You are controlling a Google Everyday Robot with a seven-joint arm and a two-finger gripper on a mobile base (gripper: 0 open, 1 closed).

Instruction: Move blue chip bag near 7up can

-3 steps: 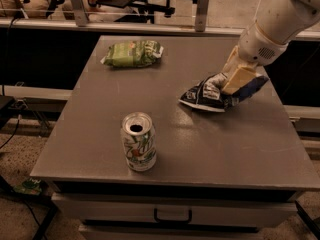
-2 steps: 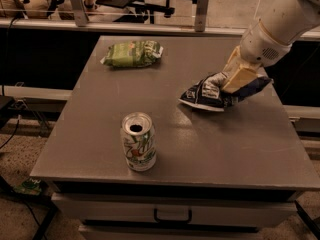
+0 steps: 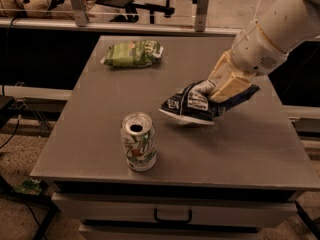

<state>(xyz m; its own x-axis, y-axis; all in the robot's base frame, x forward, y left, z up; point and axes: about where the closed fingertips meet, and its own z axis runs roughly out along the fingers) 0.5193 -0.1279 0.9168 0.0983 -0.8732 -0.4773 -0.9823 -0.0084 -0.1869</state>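
Tool [image 3: 218,86]: clamped on middle of blue chip bag [image 3: 190,104], above right half of bench [image 3: 240,149]. Ran lengthwise left to right, free end pointed left and slightly down, near upright 7up can [image 3: 138,143], apart. Grey bench top, drawer [image 3: 172,215] beneath; green chip bag [image 3: 132,53] rear left; speckled floor [image 3: 20,154].

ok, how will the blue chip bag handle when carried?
Probably floppy: the blue chip bag is crumpled, its free end jutting beyond the gripper clamped on its middle. Likely light: one pinch holds it. Glossy foil may slip.
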